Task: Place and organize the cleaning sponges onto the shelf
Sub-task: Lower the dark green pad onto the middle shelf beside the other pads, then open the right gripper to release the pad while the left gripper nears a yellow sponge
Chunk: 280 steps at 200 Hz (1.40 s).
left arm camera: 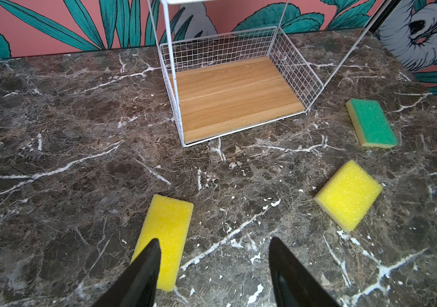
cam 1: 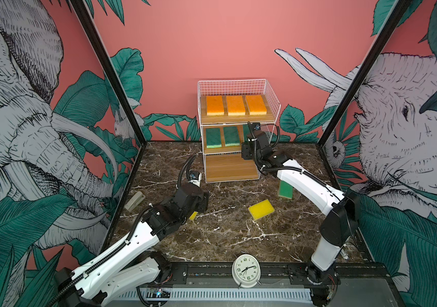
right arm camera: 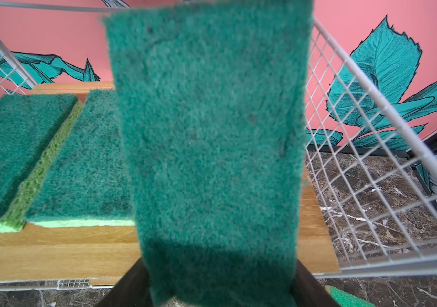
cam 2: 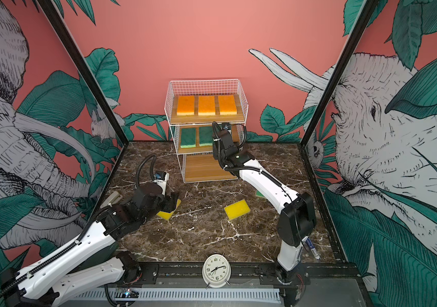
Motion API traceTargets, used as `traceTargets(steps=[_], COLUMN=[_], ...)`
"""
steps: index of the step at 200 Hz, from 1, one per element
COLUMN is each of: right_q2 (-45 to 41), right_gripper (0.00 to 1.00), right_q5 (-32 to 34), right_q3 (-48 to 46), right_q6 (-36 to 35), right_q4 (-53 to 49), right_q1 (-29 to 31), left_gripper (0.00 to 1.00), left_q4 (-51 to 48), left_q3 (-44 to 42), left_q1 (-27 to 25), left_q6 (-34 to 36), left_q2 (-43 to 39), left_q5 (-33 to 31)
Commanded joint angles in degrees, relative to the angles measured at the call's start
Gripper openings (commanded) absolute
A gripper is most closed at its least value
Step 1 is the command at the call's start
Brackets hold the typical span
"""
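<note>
Orange sponges [cam 1: 235,105], three abreast, fill the shelf's [cam 1: 229,167] top tier, above the right gripper [right arm camera: 220,281]. That gripper is clamped on a dark green sponge [right arm camera: 209,138] held upright over the middle board, with two green sponges [right arm camera: 12,148] lying just beside it. The left gripper [left arm camera: 212,252] hangs spread wide, one finger over a yellow sponge [left arm camera: 166,220]; a second yellow sponge [left arm camera: 349,194] lies ahead of it on the table [left arm camera: 52,133].

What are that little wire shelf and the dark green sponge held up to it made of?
The shelf looks like white-coated metal wire mesh around matte boards with light wood grain; solid wood or laminate, I cannot tell. The held green sponge shows a fuzzy, fibrous scouring face, likely synthetic; the shelved green sponges beside it reveal a paler, porous foam layer.
</note>
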Motion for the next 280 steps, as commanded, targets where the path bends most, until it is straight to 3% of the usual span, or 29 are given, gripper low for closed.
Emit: traceTargets(steps=[1, 134, 234, 257, 280], right_q2=[0.19, -0.83, -12.64, -16.56, -20.46], right_gripper=[0.69, 0.82, 0.84, 0.79, 0.6], right_q5=[2.15, 3.08, 3.39, 2.8, 0.6], right_q3=[1.53, 1.45, -7.65, -11.38, -16.59], right_q6=[0.82, 2.72, 1.53, 3.61, 7.29], right_q4=[2.83, 1.94, 4.4, 4.27, 4.85], right_q1=[-0.61, -0.5, 4.13, 5.18, 5.2], left_gripper=[0.65, 0.65, 0.67, 0.67, 0.67], left_q4=[0.78, -0.01, -2.45, -2.74, -2.23], left_q3=[-0.83, -1.43, -2.23, -2.35, -2.67], left_q1=[0.37, 0.36, 0.38, 0.37, 0.37], left_q6=[0.14, -1.1, -3.28, -3.56, -3.77], left_q2=[-0.16, -1.6, -5.55, -6.0, -5.91], left_q5=[-0.07, 0.2, -0.56, -0.8, -0.76])
